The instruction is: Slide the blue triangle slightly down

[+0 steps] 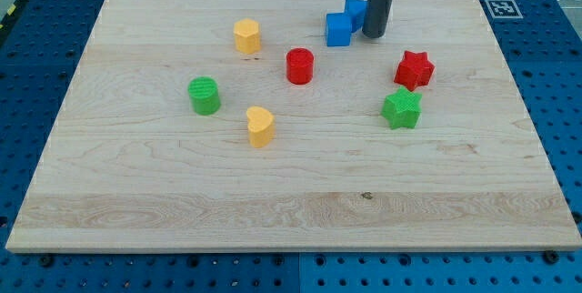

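Observation:
Two blue blocks sit together near the view's top, right of centre. The nearer blue block (338,29) looks boxy. The farther blue block (355,9) touches its upper right corner and is partly hidden by the rod; I cannot tell which one is the triangle. My tip (374,35) rests on the board just right of the nearer blue block and just below the farther one, close to or touching both.
A yellow hexagon (246,35), a red cylinder (300,65), a green cylinder (205,95) and a yellow heart (260,126) lie to the left. A red star (414,69) and a green star (401,108) lie below right of the tip. The wooden board (291,211) lies on a blue pegboard.

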Robot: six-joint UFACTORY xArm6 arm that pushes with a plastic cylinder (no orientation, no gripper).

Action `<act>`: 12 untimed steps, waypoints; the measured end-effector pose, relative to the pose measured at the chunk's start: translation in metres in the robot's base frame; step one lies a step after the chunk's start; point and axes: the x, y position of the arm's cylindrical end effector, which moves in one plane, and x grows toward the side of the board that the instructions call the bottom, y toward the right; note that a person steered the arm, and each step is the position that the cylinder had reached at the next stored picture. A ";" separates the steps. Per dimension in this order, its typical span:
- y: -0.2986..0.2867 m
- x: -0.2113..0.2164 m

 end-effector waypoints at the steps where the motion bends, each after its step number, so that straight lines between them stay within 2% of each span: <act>1: 0.015 -0.022; 3: 0.024 -0.110; 4: 0.020 -0.116; 7: -0.009 -0.074; 12: -0.012 -0.057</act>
